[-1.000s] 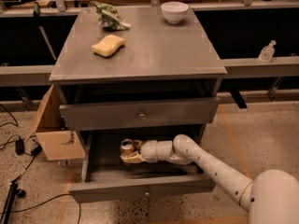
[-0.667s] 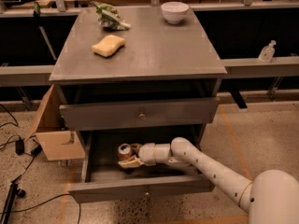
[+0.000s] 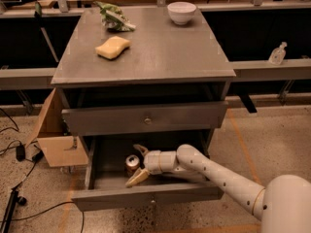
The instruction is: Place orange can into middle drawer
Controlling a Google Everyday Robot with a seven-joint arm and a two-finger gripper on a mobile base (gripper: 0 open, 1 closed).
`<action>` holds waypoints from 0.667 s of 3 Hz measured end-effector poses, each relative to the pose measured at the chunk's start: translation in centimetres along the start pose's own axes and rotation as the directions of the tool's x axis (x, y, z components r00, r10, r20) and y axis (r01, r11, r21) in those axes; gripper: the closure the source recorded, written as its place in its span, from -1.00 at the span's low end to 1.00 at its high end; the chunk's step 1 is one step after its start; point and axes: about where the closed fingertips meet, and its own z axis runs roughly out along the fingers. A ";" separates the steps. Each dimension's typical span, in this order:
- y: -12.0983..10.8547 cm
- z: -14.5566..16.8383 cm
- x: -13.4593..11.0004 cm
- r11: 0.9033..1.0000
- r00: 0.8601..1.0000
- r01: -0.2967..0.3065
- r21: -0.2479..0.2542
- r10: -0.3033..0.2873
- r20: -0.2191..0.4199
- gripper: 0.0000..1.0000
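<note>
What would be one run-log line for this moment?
gripper: open, inside middle drawer, straddling orange can | orange can: upright on drawer floor | middle drawer: pulled out

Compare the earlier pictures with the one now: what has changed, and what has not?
The gripper lowered the orange can slightly into the middle drawer. Its fingers now look spread, apparently letting go. The drawer, bowl and sponge stayed put.

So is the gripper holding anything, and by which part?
Apparently nothing: inside the middle drawer, the gripper has its fingers spread either side of the orange can, not clamped on it.
</note>
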 end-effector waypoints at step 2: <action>-2.1 -7.0 -2.9 0.971 0.985 -0.173 0.167 0.172 0.018 -0.17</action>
